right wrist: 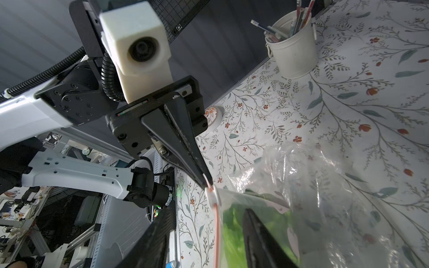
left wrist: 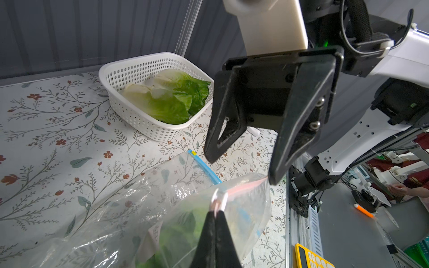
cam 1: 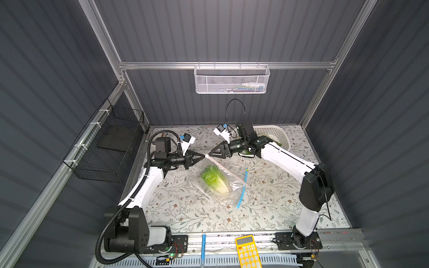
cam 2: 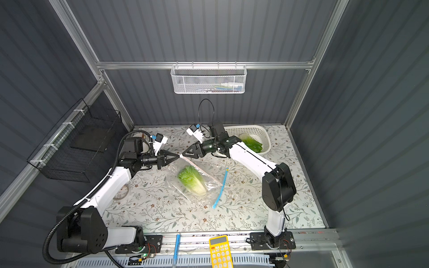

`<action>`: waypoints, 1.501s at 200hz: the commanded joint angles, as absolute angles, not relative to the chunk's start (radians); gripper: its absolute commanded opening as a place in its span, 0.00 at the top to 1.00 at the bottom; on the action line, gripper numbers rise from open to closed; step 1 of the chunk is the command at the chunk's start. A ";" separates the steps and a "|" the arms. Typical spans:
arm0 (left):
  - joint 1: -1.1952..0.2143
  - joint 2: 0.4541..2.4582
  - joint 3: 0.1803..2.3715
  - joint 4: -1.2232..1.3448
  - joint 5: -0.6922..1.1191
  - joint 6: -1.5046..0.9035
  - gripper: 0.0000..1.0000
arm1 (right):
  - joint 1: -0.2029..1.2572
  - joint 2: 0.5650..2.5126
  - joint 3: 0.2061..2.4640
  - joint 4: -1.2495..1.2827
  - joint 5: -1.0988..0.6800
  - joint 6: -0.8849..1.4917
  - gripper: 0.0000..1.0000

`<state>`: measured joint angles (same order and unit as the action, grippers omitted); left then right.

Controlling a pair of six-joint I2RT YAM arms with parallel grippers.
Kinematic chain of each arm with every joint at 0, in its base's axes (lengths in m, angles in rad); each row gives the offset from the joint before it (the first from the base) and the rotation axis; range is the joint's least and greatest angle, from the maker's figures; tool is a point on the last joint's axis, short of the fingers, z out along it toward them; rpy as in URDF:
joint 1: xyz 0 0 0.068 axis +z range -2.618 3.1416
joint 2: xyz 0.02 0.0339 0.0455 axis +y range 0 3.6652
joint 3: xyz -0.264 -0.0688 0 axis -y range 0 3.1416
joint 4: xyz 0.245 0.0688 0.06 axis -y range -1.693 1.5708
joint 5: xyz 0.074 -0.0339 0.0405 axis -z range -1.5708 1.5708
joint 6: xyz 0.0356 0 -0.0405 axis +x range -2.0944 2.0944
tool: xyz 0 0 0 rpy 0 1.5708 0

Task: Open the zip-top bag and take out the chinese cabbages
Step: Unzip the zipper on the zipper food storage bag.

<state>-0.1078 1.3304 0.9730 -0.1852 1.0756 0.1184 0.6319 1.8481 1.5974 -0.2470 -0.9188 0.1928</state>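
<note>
One chinese cabbage (cam 1: 214, 179) inside a clear zip-top bag (cam 1: 232, 176) in the middle of the floral table (cam 1: 185, 215), white stem toward the front edge, green leaves toward the back. Blue zip strip (cam 1: 242, 188) along the bag's side nearest the right arm. Two more cabbages (left wrist: 162, 97) side by side in a white perforated basket (left wrist: 139, 58) at the table's back right corner. Left gripper (cam 1: 204, 156) clamped tight on the bag's back corner, by the pink strip, holding it clear of the table. Right gripper (left wrist: 240, 171) facing it tip to tip, jaws parted about halfway, gripping nothing, one fingertip (left wrist: 272, 179) touching the bag's pink edge. Yellow calculator (cam 1: 247, 250) on the front rail.
</note>
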 commanded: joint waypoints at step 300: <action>-0.104 1.297 0.964 -0.169 1.071 0.106 1.00 | 0.664 1.914 1.639 -0.190 -0.950 0.237 1.00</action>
